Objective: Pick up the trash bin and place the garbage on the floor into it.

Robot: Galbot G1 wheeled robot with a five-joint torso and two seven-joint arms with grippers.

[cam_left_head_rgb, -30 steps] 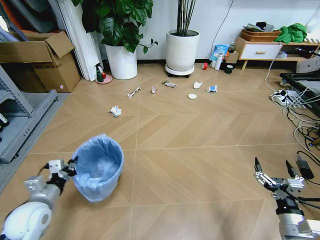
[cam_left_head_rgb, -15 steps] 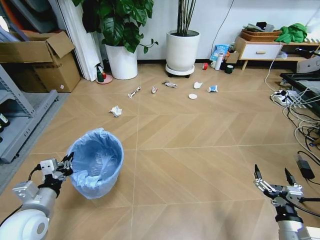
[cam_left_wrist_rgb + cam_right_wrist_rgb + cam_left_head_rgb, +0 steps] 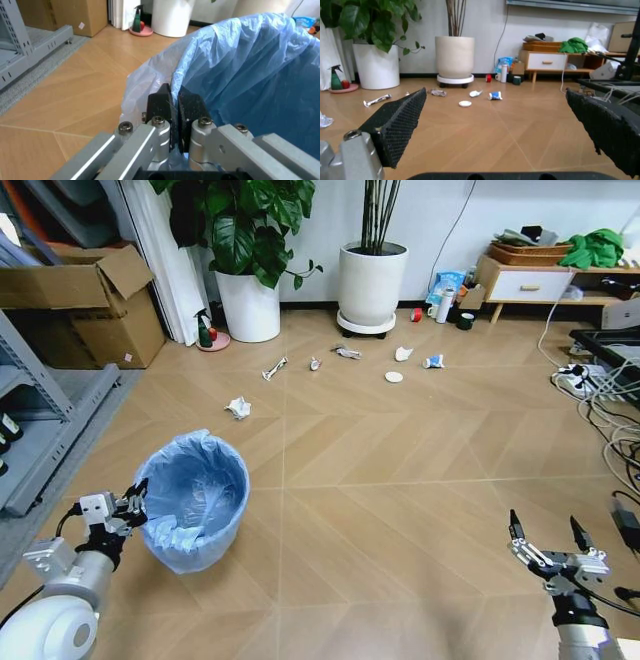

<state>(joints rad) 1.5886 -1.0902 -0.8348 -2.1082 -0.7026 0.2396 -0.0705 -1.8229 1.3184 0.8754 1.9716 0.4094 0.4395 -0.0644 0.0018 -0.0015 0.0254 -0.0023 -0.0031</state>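
Observation:
The trash bin (image 3: 192,500), lined with a crinkled light-blue bag, leans a little at the near left of the floor (image 3: 380,480). My left gripper (image 3: 135,505) is shut on its left rim; in the left wrist view the gripper (image 3: 173,93) pinches the bag-covered rim of the bin (image 3: 250,75). Garbage lies far ahead: crumpled paper (image 3: 238,408), a wrapper (image 3: 272,367), a white disc (image 3: 394,377) and a blue-and-white packet (image 3: 432,362). My right gripper (image 3: 545,530) hangs open at the near right, holding nothing. The right wrist view shows the gripper (image 3: 496,101), the disc (image 3: 465,103) and the packet (image 3: 495,96).
Two white plant pots (image 3: 372,280) stand at the back wall, with a cardboard box (image 3: 80,300) and a grey shelf (image 3: 40,420) to the left. Cables and a power strip (image 3: 600,390) lie along the right. A low cabinet (image 3: 530,280) is at the far right.
The left arm lifted the held bin slightly. The right gripper sank lower in the view. The whole scene then shifted down and right, so the camera moved.

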